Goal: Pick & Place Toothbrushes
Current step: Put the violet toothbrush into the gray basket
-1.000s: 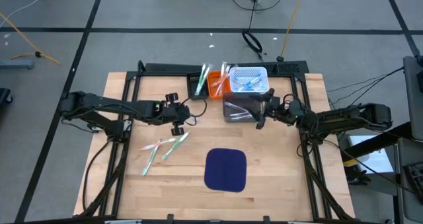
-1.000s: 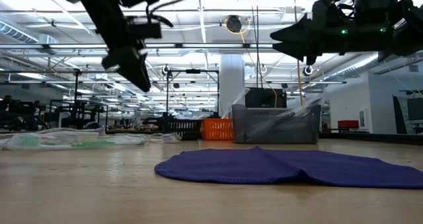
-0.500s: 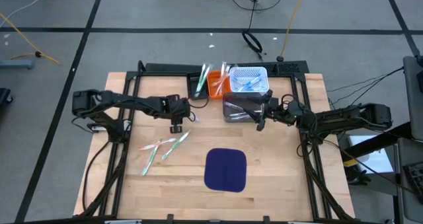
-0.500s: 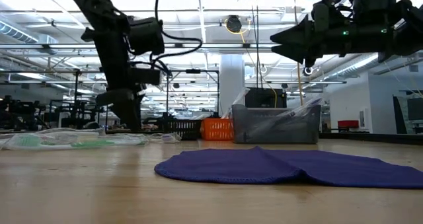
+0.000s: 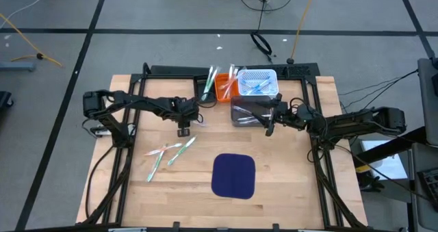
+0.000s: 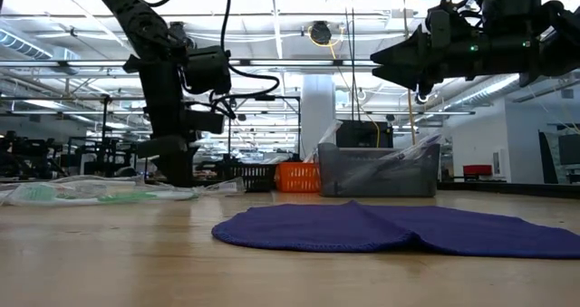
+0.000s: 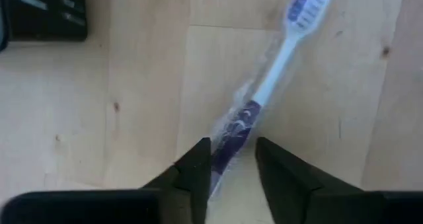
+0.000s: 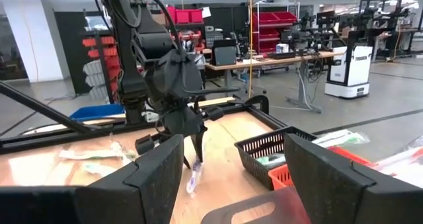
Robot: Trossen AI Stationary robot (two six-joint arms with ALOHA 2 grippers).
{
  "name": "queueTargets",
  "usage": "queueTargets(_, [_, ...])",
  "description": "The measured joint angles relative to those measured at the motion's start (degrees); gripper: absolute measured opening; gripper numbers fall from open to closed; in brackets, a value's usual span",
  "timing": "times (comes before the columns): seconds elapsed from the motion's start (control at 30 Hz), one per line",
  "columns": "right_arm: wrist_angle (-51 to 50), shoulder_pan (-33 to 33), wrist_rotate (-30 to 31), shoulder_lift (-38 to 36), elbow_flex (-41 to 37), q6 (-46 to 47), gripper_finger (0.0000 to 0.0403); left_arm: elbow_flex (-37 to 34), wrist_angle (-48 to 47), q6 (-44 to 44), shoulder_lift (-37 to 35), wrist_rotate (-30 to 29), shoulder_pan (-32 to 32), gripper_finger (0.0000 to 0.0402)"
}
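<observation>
The wooden table (image 5: 287, 177) carried a dark blue mat (image 5: 233, 175) near its front edge and, along the back, a clear grey bin (image 5: 248, 111), a white basket (image 5: 258, 82) and an orange bin (image 5: 224, 88) with toothbrushes standing in them. A loose cluster of wrapped toothbrushes (image 5: 168, 152) lay left of the mat.

The right gripper (image 5: 268, 124) waited beside the grey bin, held above the table, its fingers spread wide and empty.

The left gripper (image 5: 183, 130) pointed straight down at a single purple-and-white-handled toothbrush (image 7: 264, 92) lying near the black basket (image 5: 205, 92). In the left wrist view its fingers (image 7: 195, 168) straddled the handle end, apart and not yet clamped, apparently lined up so that closing would pinch the thin handle.
</observation>
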Motion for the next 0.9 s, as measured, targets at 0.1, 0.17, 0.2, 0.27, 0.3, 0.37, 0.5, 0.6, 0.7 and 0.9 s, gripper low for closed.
queueTargets(0.1, [-0.17,0.00,0.04,-0.02,-0.01,-0.17,0.0254,-0.16,0.05,-1.06,-0.78,0.64,-0.04,0.0068])
queueTargets(0.17, [-0.62,0.00,0.07,-0.02,-0.01,-0.21,0.0254,-0.18,0.13,-1.93,-1.83,0.81,-0.06,0.0022])
queueTargets(0.2, [-0.74,0.00,0.07,-0.02,-0.01,-0.24,0.0254,-0.28,0.20,-2.53,-2.36,0.62,-0.03,0.0013])
queueTargets(0.27, [-1.11,0.00,0.11,-0.02,-0.01,-0.25,0.0254,-0.48,0.05,-3.68,-3.47,-0.42,0.24,0.0014])
queueTargets(0.3, [-1.37,0.00,0.09,-0.02,-0.01,-0.26,0.0254,-0.48,-0.25,-4.21,-4.30,-0.47,0.22,0.0013])
queueTargets(0.37, [-1.83,0.00,0.11,0.01,-0.01,-0.04,0.0254,-0.35,-0.43,-4.79,-5.72,0.32,-0.11,0.0006])
queueTargets(0.5, [-1.92,0.00,0.10,0.01,-0.01,1.32,0.0254,-0.42,-1.43,-7.09,-8.73,3.53,-0.71,0.0005])
queueTargets(0.6, [-2.07,0.00,0.01,0.01,-0.01,1.52,0.0254,-0.37,-1.23,-8.69,-11.40,5.30,-2.20,0.0004])
queueTargets(0.7, [-2.20,0.00,-0.04,0.01,-0.01,2.23,0.0254,-0.37,1.01,-10.12,-14.57,5.41,-4.18,0.0004])
queueTargets(0.9, [-2.26,-0.02,-1.53,0.01,0.38,2.50,0.0254,-0.28,16.19,-10.63,-18.94,6.33,-7.74,0.0004])
